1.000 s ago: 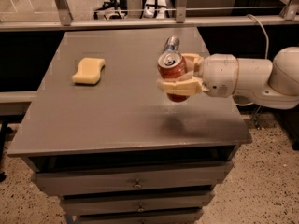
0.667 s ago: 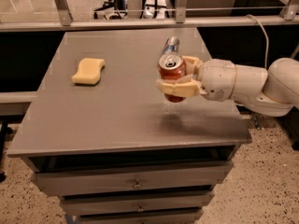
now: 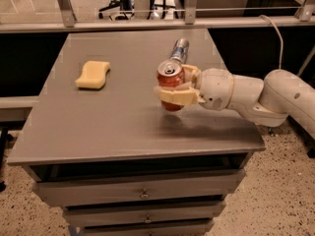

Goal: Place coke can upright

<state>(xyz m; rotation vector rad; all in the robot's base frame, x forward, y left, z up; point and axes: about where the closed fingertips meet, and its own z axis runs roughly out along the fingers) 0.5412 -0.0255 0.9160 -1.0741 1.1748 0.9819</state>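
Observation:
The coke can [image 3: 170, 80] is red-orange with a silver top. It is upright just above the grey table [image 3: 98, 117], right of the table's middle. My gripper [image 3: 178, 88] reaches in from the right and is opening on the can, with cream fingers [image 3: 178, 97] around its body. The can's lower part is partly hidden by the fingers.
A slim silver-and-blue can [image 3: 179, 50] lies on its side just behind the gripper. A yellow sponge [image 3: 93, 74] lies at the table's left. The white arm [image 3: 256, 97] extends off the right edge. Drawers sit below the table front.
The gripper with the coke can has moved slightly left and lower, toward the table surface. The sponge and the slim can have not moved.

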